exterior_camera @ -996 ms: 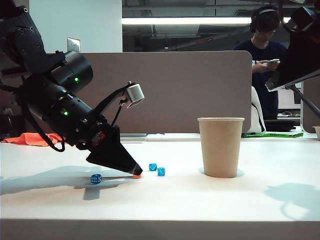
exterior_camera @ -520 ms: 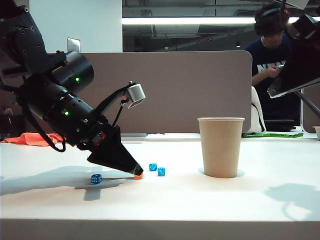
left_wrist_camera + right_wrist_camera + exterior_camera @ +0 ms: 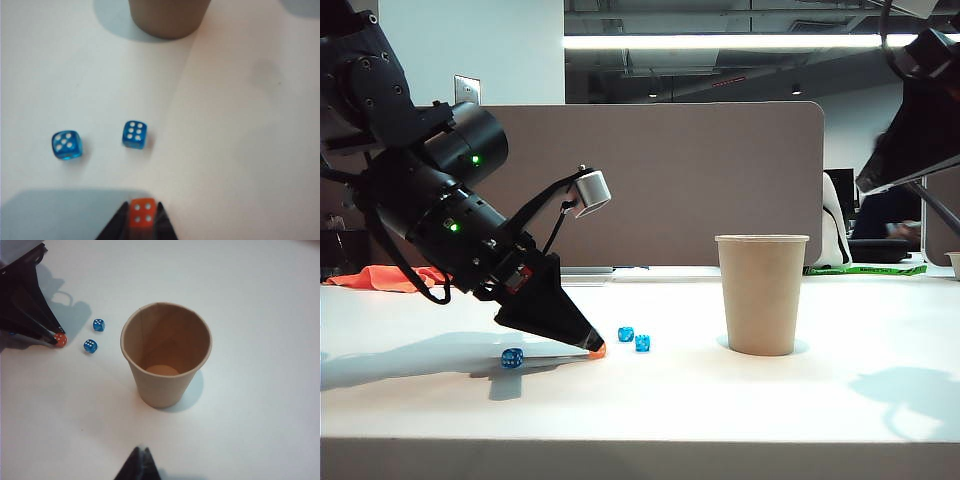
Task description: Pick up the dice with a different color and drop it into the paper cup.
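The dice with a different color, a tiny orange die (image 3: pixel 141 212), rests on the white table between the black fingertips of my left gripper (image 3: pixel 141 216), which press against both its sides. From the exterior view the left gripper (image 3: pixel 592 347) slants down to the tabletop with the orange die (image 3: pixel 597 350) at its tip. The tan paper cup (image 3: pixel 761 293) stands upright to the right, empty inside (image 3: pixel 165 360). My right gripper (image 3: pixel 142 451) hangs above the table near the cup, fingertips together, holding nothing.
Two blue dice (image 3: pixel 66 145) (image 3: pixel 134 134) lie between the left gripper and the cup. A third blue die (image 3: pixel 512 357) sits under the left arm. A brown partition (image 3: pixel 700 180) runs behind the table. The right arm (image 3: pixel 920 110) is raised at the upper right.
The left gripper's fingers have closed in on the orange die. Neither arm has shifted. The person behind the partition has moved mostly out of sight.
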Robot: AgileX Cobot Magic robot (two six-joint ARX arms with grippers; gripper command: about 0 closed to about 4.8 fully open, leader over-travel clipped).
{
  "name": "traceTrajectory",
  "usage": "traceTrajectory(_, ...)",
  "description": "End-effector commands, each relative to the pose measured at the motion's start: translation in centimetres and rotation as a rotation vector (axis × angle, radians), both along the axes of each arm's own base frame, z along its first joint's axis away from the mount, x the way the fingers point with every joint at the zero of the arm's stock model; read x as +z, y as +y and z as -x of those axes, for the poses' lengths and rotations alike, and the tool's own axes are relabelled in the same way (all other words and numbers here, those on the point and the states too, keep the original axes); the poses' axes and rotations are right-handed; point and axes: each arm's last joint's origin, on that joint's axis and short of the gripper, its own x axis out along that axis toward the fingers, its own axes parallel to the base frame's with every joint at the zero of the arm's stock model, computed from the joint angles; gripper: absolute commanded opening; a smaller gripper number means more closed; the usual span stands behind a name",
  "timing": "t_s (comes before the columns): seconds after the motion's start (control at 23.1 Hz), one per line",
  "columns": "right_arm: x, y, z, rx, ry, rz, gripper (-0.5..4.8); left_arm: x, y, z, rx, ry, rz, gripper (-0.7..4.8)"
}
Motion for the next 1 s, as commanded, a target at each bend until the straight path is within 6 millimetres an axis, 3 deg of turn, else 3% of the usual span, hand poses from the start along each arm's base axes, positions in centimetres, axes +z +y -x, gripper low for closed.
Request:
traceTrajectory(0.04, 0.2, 0.0, 0.0, 0.000, -0.018, -0.013, -0.01, 0.1, -0.1, 0.0, -0.003, -0.002, 0.003, 0.52)
traceTrajectory(0.78, 0.2, 0.0, 0.0, 0.000, -0.018, -0.013, -0.01, 0.2, -0.1, -0.1, 0.007, 0.005, 0.012, 0.16)
traceTrajectory(1.0, 0.2, 0.0, -0.1, -0.005, -0.021, -0.011, -0.01, 1.5, -0.5, -0.8, 0.005, 0.002, 0.074, 0.17)
